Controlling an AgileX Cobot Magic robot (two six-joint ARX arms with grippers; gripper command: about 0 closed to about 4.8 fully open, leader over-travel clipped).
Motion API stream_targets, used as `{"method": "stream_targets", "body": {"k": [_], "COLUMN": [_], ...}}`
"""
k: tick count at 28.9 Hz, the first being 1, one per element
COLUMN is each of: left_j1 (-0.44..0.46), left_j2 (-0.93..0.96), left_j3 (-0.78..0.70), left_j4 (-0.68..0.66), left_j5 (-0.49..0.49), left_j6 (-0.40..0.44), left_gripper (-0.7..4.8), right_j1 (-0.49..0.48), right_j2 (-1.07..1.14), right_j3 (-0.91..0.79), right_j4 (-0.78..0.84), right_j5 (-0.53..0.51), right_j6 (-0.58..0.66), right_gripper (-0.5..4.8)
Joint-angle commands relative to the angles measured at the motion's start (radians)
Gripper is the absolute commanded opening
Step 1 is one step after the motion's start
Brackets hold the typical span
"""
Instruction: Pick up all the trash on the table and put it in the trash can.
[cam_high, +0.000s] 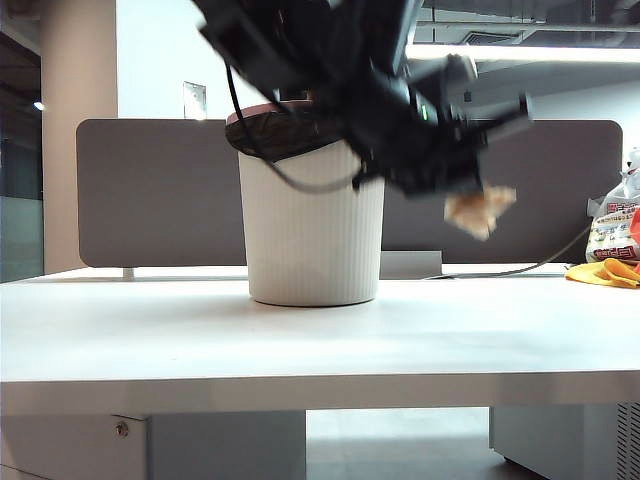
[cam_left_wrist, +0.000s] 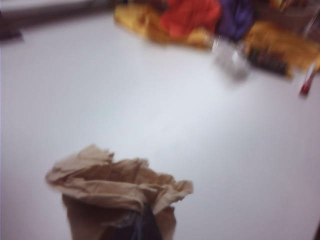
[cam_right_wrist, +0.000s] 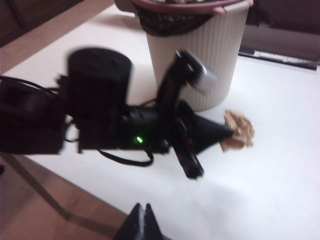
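Left gripper (cam_high: 462, 195) is clamped on a tan paper wad (cam_high: 480, 211), held in the air above the table (cam_high: 320, 340), just right of the trash can (cam_high: 312, 225) and below its rim. The wad is clear of the tabletop. Trash can stands mid-table, black liner folded over the pinkish rim. Right gripper (cam_right_wrist: 140, 220) hangs near side, over the table's near edge, fingers pressed together with nothing between them. Yellow cloth (cam_high: 607, 271) and a printed bag (cam_high: 615, 225) lie at the far right
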Motion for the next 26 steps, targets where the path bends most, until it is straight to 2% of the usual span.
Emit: {"method": "stream_targets", "body": {"k": [1,5,9,14,20,24,26], "left_j1": [0.001,0.022,0.076,0.209,0.372,0.436,0.459], "left_j2": [-0.101,-0.219,-0.284,-0.277,-0.224,-0.152,-0.114], "left_j3": [0.004,0.015,0.113,0.353,0.488,0.496,0.496], "left_j4": [0.048,0.06,-0.002,-0.236,-0.346,-0.332,-0.349], "left_j5": [0.005,0.005,0.005,0.051,0.095,0.105,0.164], "left_j6": [0.051,0.124,0.128,0.192,0.187,0.134,0.106], "left_gripper": [-0.06,-0.06,-0.06,-0.06,-0.06,-0.06,-0.06], "right_j1": [0.0,-0.004,-0.021,-0.027,-0.029,-0.028,-0.027], "right_j2": [-0.001,0.016,0.11,0.28,0.446,0.515,0.542], "right_j3": [0.008,0.058,0.169,0.344,0.499,0.556,0.575], "right_j4": [0.077,0.156,0.201,0.254,0.386,0.418,0.415], "right_j5": [0.016,0.06,0.059,0.034,-0.003,-0.062,-0.084], "right_j6": [-0.002,-0.004,-0.058,-0.112,-0.112,-0.106,-0.097], "right_gripper": [-0.04,-0.04,-0.04,-0.04,-0.04,-0.04,-0.04]}}
